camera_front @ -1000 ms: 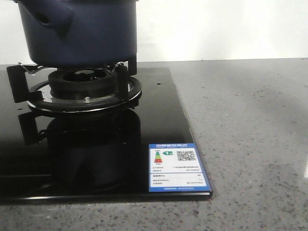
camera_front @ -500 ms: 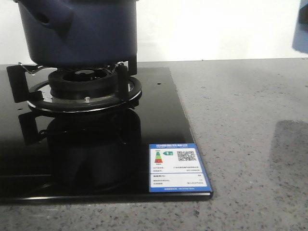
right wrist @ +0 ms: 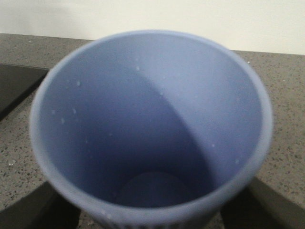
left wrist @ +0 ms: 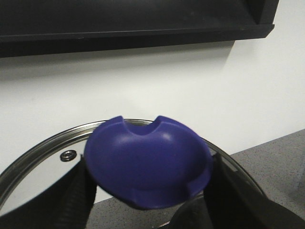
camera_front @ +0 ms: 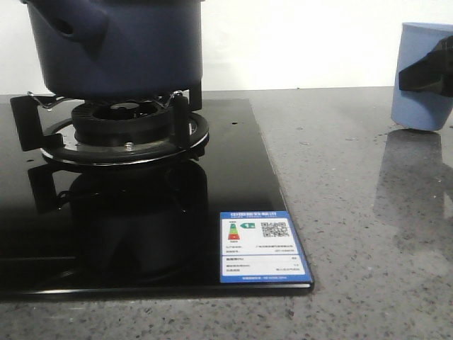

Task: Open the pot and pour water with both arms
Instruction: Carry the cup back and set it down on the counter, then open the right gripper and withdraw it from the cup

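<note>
The dark navy pot stands on the gas burner at the far left of the front view, its stubby handle facing forward and its top cut off by the frame. My left gripper is shut on the blue knob of a glass lid with a steel rim, held up before a white wall. My right gripper is shut on a light blue cup at the far right, with its base at the countertop. The cup holds only droplets.
A black glass hob covers the left half of the grey speckled counter, with a blue label at its near right corner. A dark shelf hangs above the lid in the left wrist view.
The light blue cup, held by my right gripper, has come into the front view from the right edge and dropped down to the counter. The pot has not moved.
</note>
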